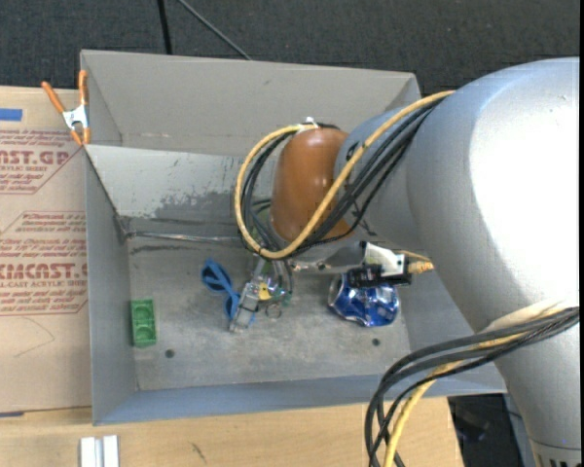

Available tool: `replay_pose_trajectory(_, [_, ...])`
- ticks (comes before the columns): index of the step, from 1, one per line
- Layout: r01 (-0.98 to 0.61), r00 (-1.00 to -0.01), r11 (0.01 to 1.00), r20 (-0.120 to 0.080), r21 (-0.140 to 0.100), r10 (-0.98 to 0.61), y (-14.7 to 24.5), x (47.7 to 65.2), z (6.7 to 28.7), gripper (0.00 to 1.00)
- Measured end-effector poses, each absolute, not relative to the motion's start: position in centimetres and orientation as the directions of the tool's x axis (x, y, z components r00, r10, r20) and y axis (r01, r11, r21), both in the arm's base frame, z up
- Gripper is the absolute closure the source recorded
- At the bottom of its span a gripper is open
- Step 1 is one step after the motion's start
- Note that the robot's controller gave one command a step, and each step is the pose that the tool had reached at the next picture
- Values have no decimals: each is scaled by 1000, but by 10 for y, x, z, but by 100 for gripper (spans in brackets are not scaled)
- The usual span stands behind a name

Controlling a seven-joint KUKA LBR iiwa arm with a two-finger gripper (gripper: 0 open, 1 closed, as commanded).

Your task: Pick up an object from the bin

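Observation:
My gripper (256, 297) is low over the middle of the bin floor, under the arm's orange-brown cover. A small blue looped thing (215, 279), like a bent strip or clip, lies just to its left, and its lower end runs up against the gripper's tip. Whether the gripper touches or holds it I cannot tell. To the gripper's right, a crumpled blue and white wrapper-like thing (364, 302) lies on the floor, partly under the arm's fittings.
A green toy brick (142, 322) lies by itself near the bin's left wall. The arm, with its cables, covers the bin's right side and much of the back slope.

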State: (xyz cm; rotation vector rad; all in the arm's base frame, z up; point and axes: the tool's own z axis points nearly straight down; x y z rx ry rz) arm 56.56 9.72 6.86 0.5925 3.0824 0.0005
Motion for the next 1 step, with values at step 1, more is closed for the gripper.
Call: replay_pose_trajectory(1, [370, -929, 929, -3, 2, 370, 98, 566, 70, 100])
